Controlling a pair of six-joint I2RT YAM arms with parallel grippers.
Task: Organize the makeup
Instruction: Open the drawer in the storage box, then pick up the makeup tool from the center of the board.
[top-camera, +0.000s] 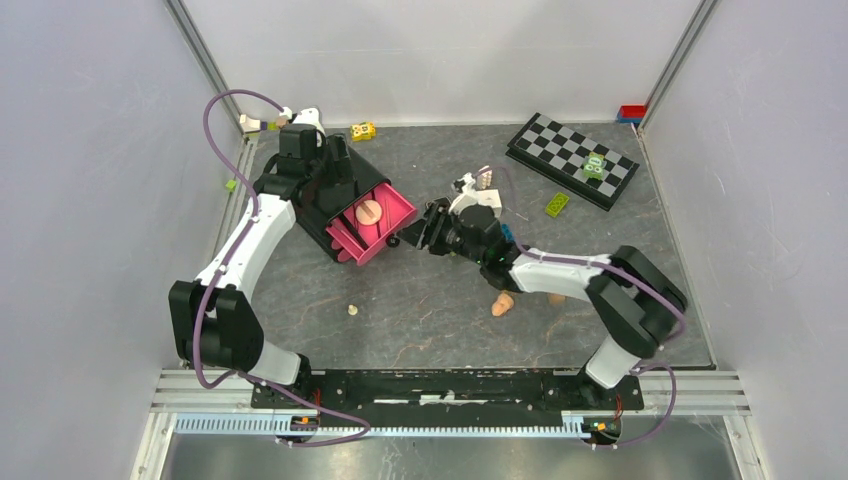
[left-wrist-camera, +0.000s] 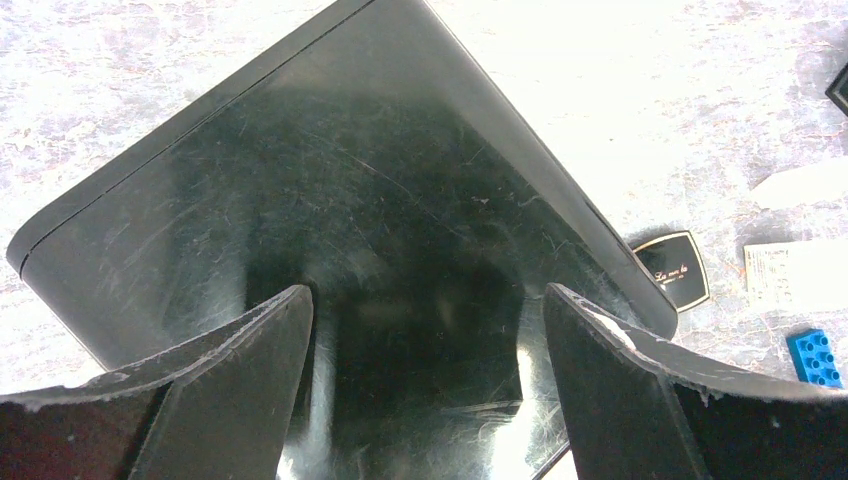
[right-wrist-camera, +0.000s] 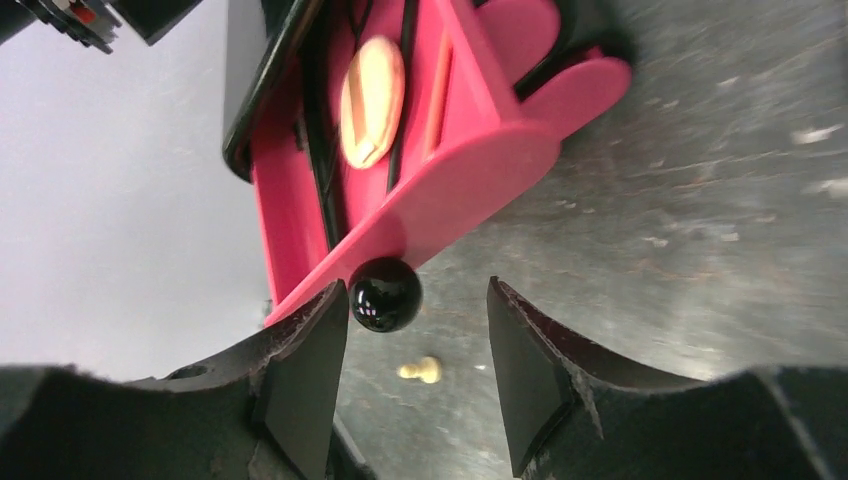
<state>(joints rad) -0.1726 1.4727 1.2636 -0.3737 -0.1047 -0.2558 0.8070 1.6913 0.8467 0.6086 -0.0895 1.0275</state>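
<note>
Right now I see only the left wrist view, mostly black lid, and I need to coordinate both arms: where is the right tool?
Observer: The right tool is open, with the black knob of the pink drawer between its fingers.
Operator: Anything in that drawer?
Observer: A peach puff lies inside the pink part, behind the knob.
Operator: Any makeup outside that I can't see?
Observer: A peach sponge lies on the table, nearer the arm bases than the drawer.
</note>
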